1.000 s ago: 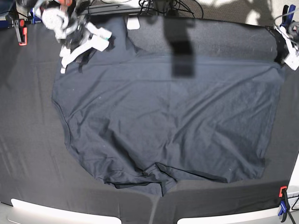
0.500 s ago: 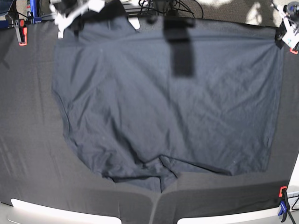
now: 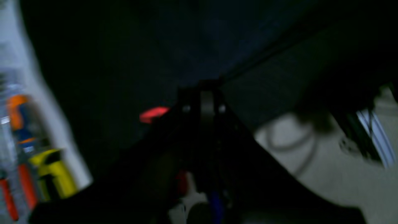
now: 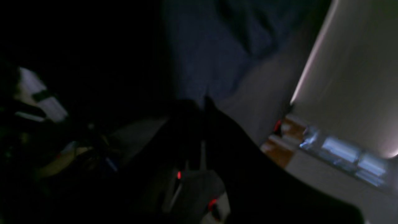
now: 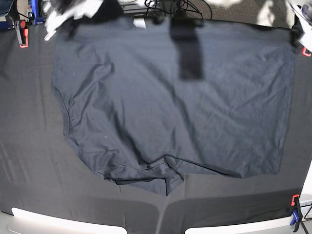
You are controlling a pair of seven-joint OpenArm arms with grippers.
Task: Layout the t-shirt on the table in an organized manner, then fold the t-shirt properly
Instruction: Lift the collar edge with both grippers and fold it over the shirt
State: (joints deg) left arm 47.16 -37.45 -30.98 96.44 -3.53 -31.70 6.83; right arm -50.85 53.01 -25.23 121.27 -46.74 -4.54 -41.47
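Observation:
The dark charcoal t-shirt lies spread wide over the black-clothed table, with a bunched fold at its near hem. Its far edge is pulled taut along the back of the table. My right gripper, blurred at the far left, is shut on the shirt's far left corner. My left gripper is shut on the far right corner. In the wrist views, both dim and blurred, dark fabric runs from the closed left gripper and right gripper.
An orange clamp sits at the far left edge and a blue and orange clamp at the near right. A dark rectangular shadow crosses the shirt's far middle. Cables lie behind the table. The pale rim runs along the front.
Both grippers have moved toward the far edge, dragging the shirt's far hem with them. The shirt has slid away from me and stretched flatter and wider.

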